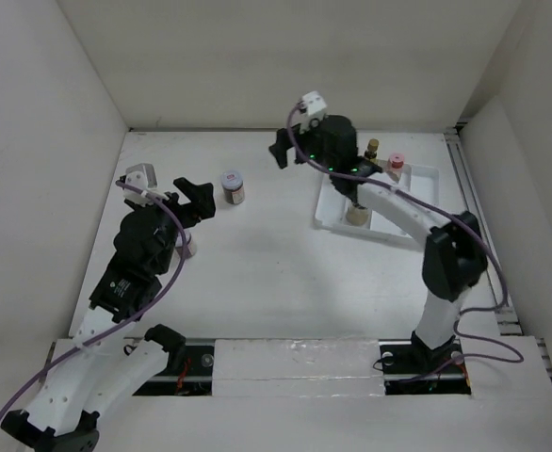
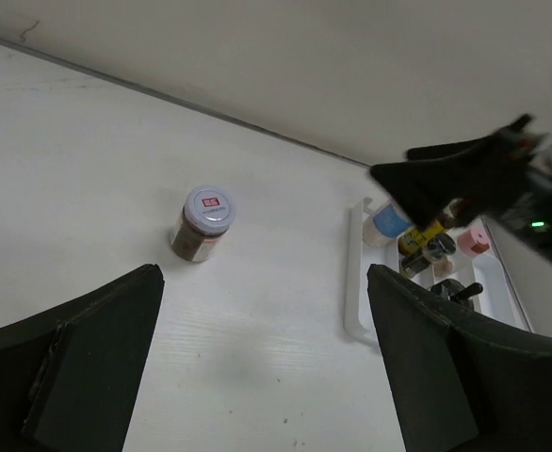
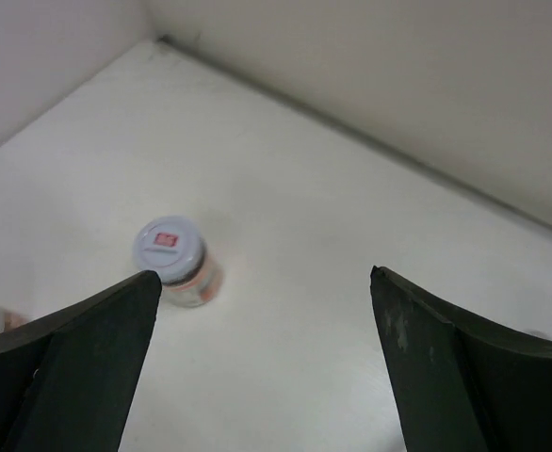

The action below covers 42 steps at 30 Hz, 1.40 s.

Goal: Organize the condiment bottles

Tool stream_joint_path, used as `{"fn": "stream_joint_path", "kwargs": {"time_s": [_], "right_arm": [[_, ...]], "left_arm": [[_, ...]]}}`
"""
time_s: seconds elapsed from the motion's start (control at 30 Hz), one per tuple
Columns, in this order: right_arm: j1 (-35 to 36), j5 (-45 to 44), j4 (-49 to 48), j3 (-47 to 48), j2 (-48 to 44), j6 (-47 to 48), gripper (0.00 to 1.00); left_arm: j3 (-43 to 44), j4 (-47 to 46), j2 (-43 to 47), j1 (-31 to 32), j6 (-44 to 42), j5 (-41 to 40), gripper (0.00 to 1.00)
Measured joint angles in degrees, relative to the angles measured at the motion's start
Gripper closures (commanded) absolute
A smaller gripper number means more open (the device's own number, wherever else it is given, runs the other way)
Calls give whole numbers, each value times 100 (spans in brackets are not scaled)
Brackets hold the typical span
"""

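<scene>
A small jar with a pale lid and red sticker (image 1: 233, 186) stands alone on the table, also seen as the jar (image 2: 203, 223) and the jar (image 3: 174, 259). My left gripper (image 1: 194, 197) is open and empty just left of it; in its wrist view the left gripper (image 2: 264, 273) frames the jar. My right gripper (image 1: 286, 143), open and empty, hovers right of the jar, left of the white tray (image 1: 327, 215). In the tray stand an amber bottle (image 1: 372, 149), a pink-capped bottle (image 1: 397, 162) and one bottle (image 1: 357, 213) partly under the arm. A red-white bottle (image 1: 187, 247) peeks from under my left arm.
White walls enclose the table on three sides. The left wrist view shows the tray rim (image 2: 353, 282) with a blue-labelled bottle (image 2: 385, 223), an amber one (image 2: 422, 235), a pink cap (image 2: 474, 240) and a black-lidded one (image 2: 457, 290).
</scene>
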<state>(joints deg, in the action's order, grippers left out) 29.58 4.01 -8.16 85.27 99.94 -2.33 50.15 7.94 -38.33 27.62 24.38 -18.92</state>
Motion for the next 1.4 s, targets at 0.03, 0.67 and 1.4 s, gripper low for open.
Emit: {"fn": "stream_joint_path", "kwargs": {"time_s": [0.03,0.67,1.4], "right_arm": [[227,96,7,234,411,31,0],[1141,706,1436,4304,4686,11,21],[313,721,-197,-785,-1685,-461,49]], "left_arm": [[0,0,24,0,0,-9,14],[0,0,61,0,13,116,14],[0,-4,52,0,15,251,14]]}}
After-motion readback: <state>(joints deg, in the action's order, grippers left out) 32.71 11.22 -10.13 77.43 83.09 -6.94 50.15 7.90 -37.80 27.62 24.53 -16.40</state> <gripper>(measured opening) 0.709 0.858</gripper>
